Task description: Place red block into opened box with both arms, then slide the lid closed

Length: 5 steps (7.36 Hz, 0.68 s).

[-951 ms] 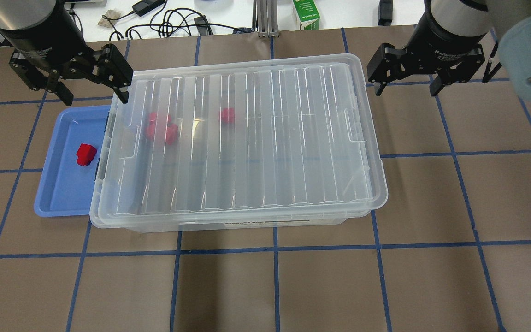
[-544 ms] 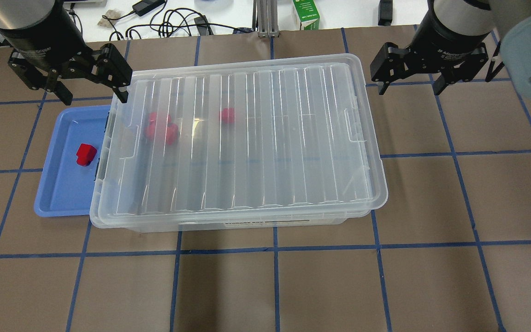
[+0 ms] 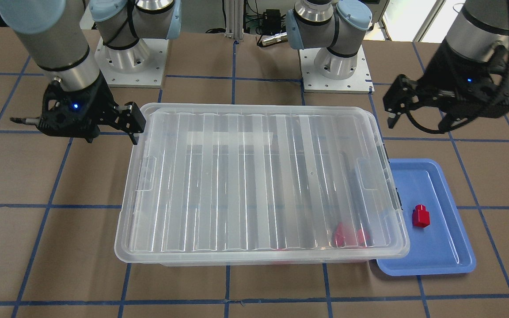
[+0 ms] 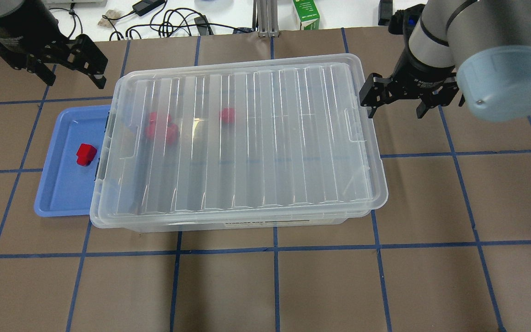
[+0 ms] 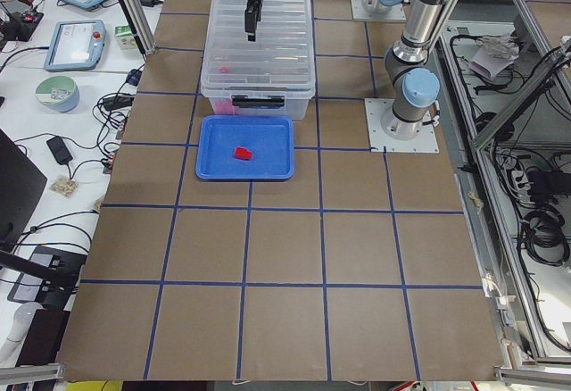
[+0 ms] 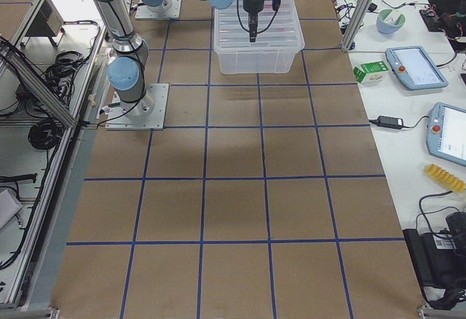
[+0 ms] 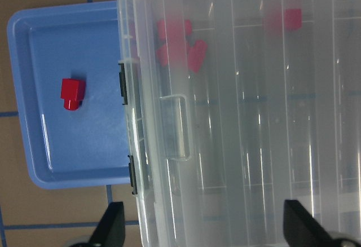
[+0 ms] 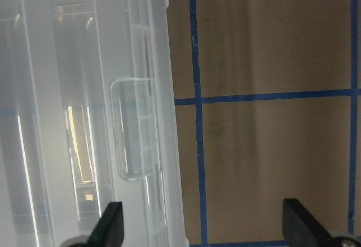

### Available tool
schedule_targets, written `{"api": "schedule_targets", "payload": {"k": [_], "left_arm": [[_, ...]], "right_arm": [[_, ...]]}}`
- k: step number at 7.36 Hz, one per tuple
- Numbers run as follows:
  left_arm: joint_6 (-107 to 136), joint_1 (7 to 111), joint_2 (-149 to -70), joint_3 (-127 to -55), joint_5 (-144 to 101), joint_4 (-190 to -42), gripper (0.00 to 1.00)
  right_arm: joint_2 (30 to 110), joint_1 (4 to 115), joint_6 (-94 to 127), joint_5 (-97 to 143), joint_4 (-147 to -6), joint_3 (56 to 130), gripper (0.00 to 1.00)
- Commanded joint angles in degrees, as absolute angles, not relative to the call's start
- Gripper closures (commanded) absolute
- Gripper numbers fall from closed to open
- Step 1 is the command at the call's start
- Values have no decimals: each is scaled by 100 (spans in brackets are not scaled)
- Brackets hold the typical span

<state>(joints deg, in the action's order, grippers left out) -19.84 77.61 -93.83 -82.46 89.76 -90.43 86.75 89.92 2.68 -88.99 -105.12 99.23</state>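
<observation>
Status: the block [image 4: 85, 154] lies alone in the blue tray [image 4: 62, 196], left of centre in the overhead view, outside the box [image 4: 247, 225]. The tray butts against the box's short end, which I judge keeps the block within the left arm's easy reach. The lid [image 4: 247, 138] lies flat over the box and covers it as far as I can see. Other red pieces [image 4: 160, 128] show blurred through it. On that evidence the box is not open for loading, and the lid needs sliding aside first.

Left pincer [image 4: 74, 79], upper left, hangs spread wide with nothing in it, near the lid's far corner. Right pincer [image 4: 394, 110], upper right, is likewise spread wide and bare, just beside the lid's other short end. I read this flanking stance as readiness to work the lid from both ends.

Surface: the tabletop [image 4: 293, 286] is brown with a blue tape grid. Beyond its far edge, a white surface [image 4: 233, 11] carries cables [image 4: 173, 23] and a green carton [image 4: 306, 14].
</observation>
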Motion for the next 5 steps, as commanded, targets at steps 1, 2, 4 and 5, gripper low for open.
{"api": "schedule_targets", "payload": {"k": [1,2,4,5], "left_arm": [[-3385,6579,-9850,-8358,8449,-8886,0],[-3958,6461,-10087,-8463,8472,-8851,0],[-4437,6180,-10571,-8735,8692,-7816,0],[-4465,6153,-10799,-8876,8692,-7552,0]], "right_arm": [[8254,8991,255,-8930,-11240,10178,0],[8227,8991,229,-8895,-11276,10186,0],[8148,8991,202,-8912,-11285,10222,0],[8104,8991,211,-9043,-11285,10230,0]]}}
